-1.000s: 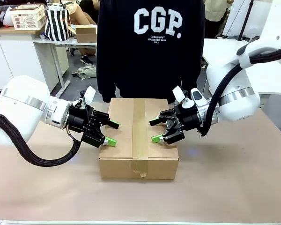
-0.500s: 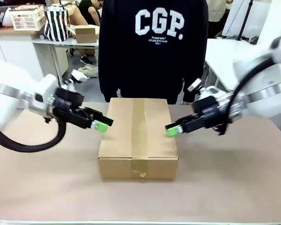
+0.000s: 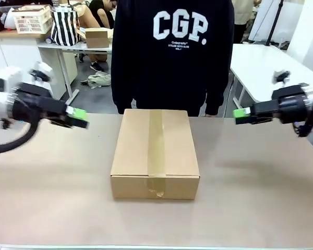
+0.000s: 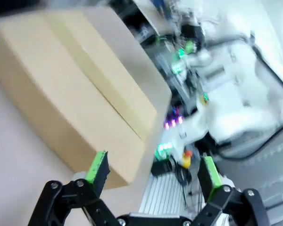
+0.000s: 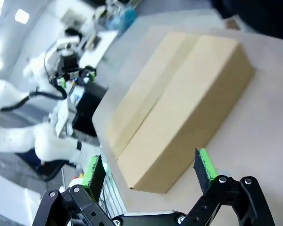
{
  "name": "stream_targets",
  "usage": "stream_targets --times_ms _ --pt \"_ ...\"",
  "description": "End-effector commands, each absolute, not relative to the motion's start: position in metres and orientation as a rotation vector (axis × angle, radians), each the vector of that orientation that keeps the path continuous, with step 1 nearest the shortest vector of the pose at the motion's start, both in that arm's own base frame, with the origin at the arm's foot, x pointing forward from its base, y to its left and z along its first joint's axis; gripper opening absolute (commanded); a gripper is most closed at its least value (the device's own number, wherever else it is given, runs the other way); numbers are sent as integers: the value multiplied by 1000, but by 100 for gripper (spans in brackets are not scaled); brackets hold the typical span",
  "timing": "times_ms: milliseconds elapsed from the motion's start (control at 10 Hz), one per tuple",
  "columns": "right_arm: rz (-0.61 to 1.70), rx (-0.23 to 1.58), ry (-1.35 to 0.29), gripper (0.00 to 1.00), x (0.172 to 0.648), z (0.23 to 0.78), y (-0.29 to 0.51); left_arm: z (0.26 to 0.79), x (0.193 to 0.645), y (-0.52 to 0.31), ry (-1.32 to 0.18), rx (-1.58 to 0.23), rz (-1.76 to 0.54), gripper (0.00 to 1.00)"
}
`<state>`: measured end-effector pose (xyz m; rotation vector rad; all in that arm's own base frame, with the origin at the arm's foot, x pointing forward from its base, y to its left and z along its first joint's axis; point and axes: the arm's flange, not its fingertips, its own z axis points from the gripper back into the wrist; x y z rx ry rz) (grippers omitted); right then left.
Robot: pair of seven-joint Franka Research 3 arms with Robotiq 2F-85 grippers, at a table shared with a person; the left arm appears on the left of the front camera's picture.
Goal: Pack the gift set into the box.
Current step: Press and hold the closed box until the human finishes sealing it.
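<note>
Now the box (image 3: pixel 155 152) sits taped shut on the bench (image 3: pixel 261 198) between both grippers, left (image 3: pixel 79 115) and right (image 3: pixel 241 114), fingers spread and empty, presumably leaving it clear.

Matt brown corrugated cardboard carton (image 3: pixel 155 153), slightly glossy brown tape strip (image 3: pixel 156 151) along its seam, smooth matt tan table surface (image 3: pixel 261 198), person's black cloth sweatshirt (image 3: pixel 172 52) with white print

White arms (image 3: pixel 5 96), black green-padded end effectors.
</note>
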<state>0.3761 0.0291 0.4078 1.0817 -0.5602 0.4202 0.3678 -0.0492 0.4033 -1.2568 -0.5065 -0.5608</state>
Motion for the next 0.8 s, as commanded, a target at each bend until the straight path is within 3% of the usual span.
stream_targets --times_ms 0,700 --pt "504 1087 -519 100 372 410 60 400 359 -86 -429 -1262 -669 100" --pt "504 1087 -519 100 372 410 60 400 359 -86 -429 -1262 -669 100"
